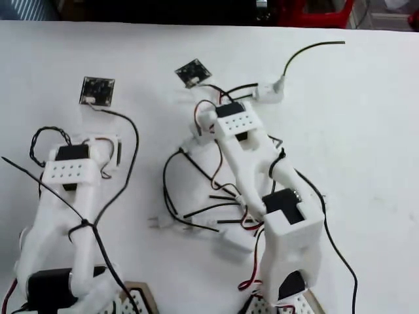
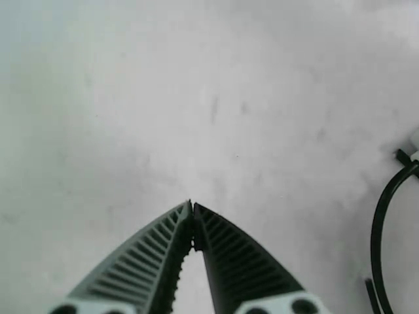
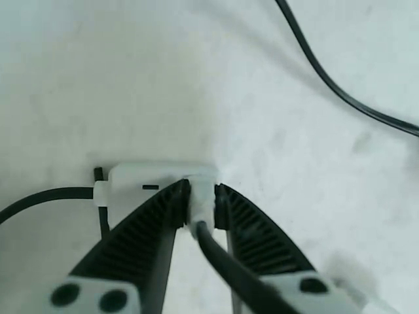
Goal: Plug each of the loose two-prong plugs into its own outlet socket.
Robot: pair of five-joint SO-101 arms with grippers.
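Over a bare patch of white worktop, left claw closed tip to tip, nothing between the ribbed fingers. Just off to one side, a loop of black cable.

Pinched narrow on a small white plug, right claw, one ribbed finger on each flank, the plug's black lead running back between the fingers towards the wrist. Plug end-on against a white socket block lying flat on the worktop; impossible to tell whether seated inside it or only touching its face. From the block's other end, a second black lead. Farther off, a thin black wire crossing the surface, well apart from the block.

From above: a loose two-prong plug flat on the worktop between the two arms, near the front edge, bare prongs towards the left arm's side. Around it, a tangle of black wires. Towards the far edge, one dark square board ahead of the left arm and a second square board ahead of the right arm, each with thin wires attached. Near the right arm's wrist, a white connector with a black cord curving off to the far side.
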